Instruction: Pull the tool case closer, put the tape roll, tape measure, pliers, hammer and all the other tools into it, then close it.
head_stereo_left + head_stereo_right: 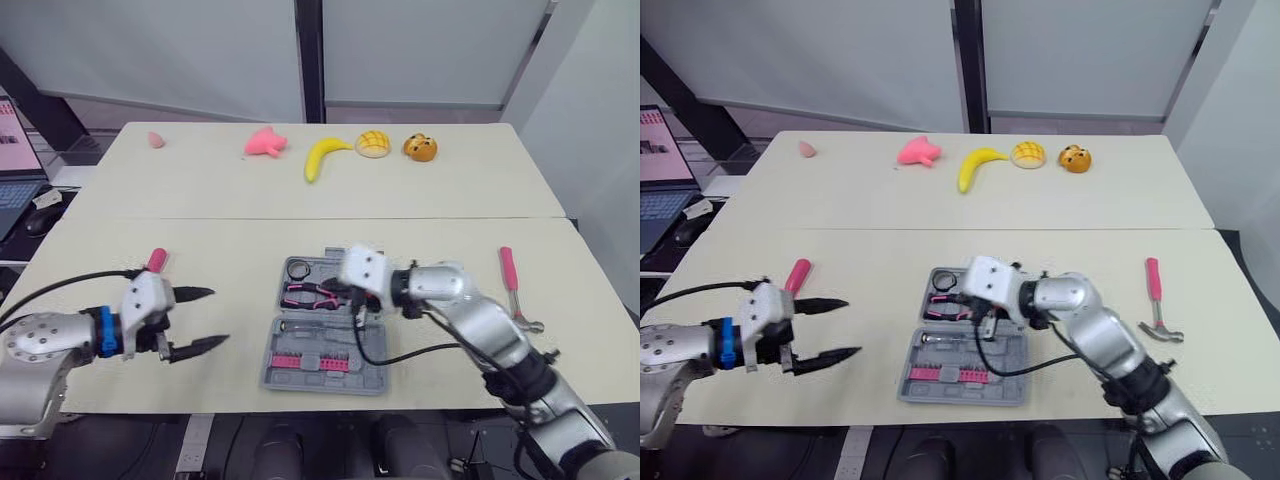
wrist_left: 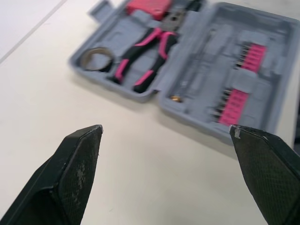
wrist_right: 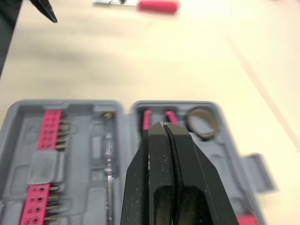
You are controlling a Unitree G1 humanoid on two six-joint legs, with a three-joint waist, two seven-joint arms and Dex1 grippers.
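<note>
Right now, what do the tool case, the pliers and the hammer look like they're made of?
Tool case: matte grey moulded plastic, judging by shaped recesses. Pliers: pink-and-black grips, probably rubbery plastic. Hammer: pink handle, likely plastic-coated; greyish head looks metal.

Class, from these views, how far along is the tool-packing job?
Done: the tool case lies open near the robot, pliers and tape roll inside. In hand: nothing; the right gripper hangs shut over the case, the left gripper open to its left. Left: the hammer and a pink-handled tool lie on the table, and the case needs closing.
</note>
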